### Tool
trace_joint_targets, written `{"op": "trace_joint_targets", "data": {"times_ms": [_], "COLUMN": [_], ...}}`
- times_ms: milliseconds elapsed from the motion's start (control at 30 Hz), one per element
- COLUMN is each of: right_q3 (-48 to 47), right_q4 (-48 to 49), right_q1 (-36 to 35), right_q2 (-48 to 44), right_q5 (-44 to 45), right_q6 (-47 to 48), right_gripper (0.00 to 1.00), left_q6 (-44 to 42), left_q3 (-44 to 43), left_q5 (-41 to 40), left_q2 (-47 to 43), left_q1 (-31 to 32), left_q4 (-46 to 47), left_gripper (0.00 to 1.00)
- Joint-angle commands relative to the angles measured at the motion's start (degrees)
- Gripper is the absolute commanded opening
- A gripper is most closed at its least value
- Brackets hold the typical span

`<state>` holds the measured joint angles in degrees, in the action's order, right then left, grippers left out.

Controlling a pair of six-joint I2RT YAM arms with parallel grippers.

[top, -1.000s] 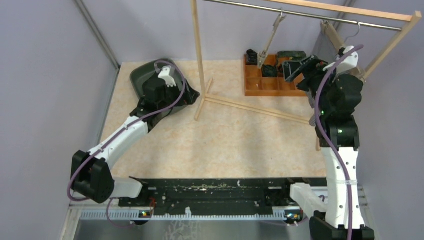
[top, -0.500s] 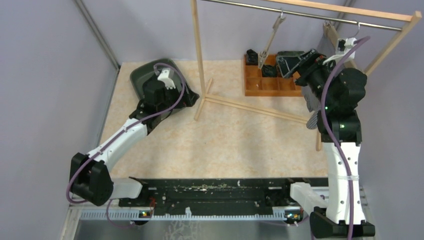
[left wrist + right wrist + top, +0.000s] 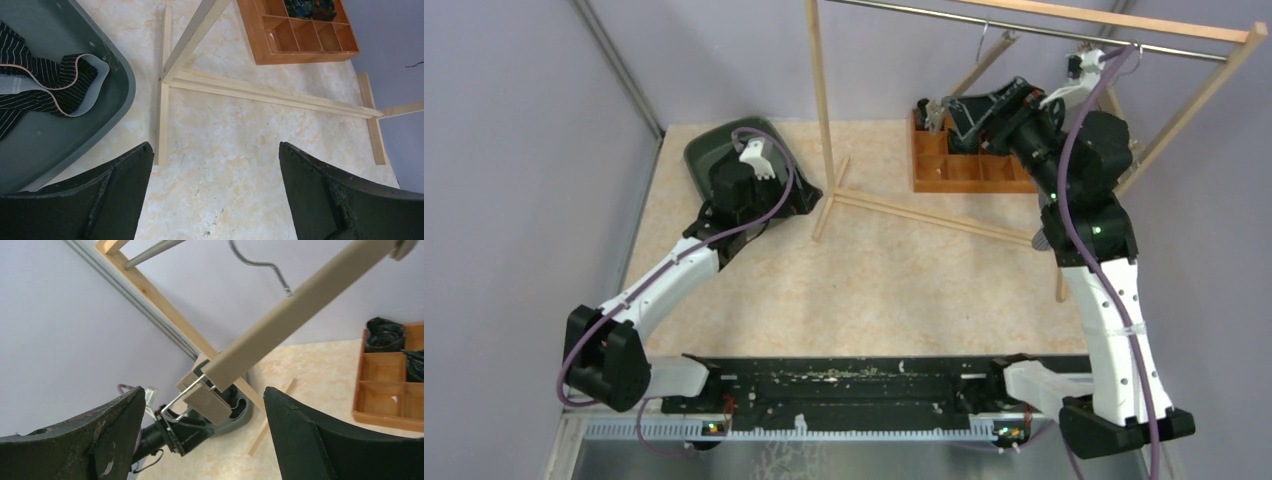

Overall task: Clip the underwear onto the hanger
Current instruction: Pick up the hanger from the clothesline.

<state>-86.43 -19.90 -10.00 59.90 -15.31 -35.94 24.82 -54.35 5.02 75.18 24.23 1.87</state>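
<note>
The underwear [image 3: 47, 85], black with thin stripes and a pale waistband, lies crumpled in a grey-green tray [image 3: 112, 107]. My left gripper [image 3: 215, 145] hovers open over the table beside that tray, holding nothing; from above it [image 3: 774, 195] covers most of the tray [image 3: 709, 150]. The beige wooden hanger [image 3: 295, 300] hangs tilted from the metal rod [image 3: 1024, 25] by its wire hook [image 3: 260, 262]. My right gripper [image 3: 204, 390] is raised and open, with the hanger's end clip [image 3: 210, 402] just ahead between its fingers, not gripped. From above, the right gripper [image 3: 964, 105] sits at the hanger's [image 3: 984, 65] lower end.
A wooden rack stands on the table, with its post [image 3: 819, 100] and floor bars [image 3: 924, 215] between the two arms. An orange wooden compartment box [image 3: 964, 170] with dark rolled items sits behind it. Purple walls close in on the left and right.
My right arm has lifted and swung left, bringing its open gripper up to the hanger's lower clip; the hanger has turned. The left arm has stayed put.
</note>
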Motion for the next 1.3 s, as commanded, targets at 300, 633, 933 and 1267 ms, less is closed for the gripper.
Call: {"op": "trace_joint_targets", "data": {"times_ms": [300,633,933,1267], "right_q3": [-15.9,-13.2,-5.6,-2.8], "right_q4": [-6.9,-9.3,-7.3,-10.1], "right_q1": [-20.0,-20.2,-18.8,-4.3], "right_q2": [17.5,15.0,3.0,0.3], "right_q5": [31.6,41.8,41.1,30.6], "right_q6": [-2.6,-1.6,4.9,6.7], "right_gripper": [0.88,0.88,0.87,0.89], "left_q6": [-0.5,-0.9,-0.1,0.0], "left_q3": [1.1,2.1,2.8,3.1], "left_q5": [0.0,0.0,0.3,0.0], "left_q2": [-1.9,-2.5,-2.4,-2.4], "left_q1": [-0.3,-0.4,-0.4,-0.4], "left_q4": [2.4,2.9,3.4,3.3], "left_gripper": [1.00,1.00,1.00,1.00]}}
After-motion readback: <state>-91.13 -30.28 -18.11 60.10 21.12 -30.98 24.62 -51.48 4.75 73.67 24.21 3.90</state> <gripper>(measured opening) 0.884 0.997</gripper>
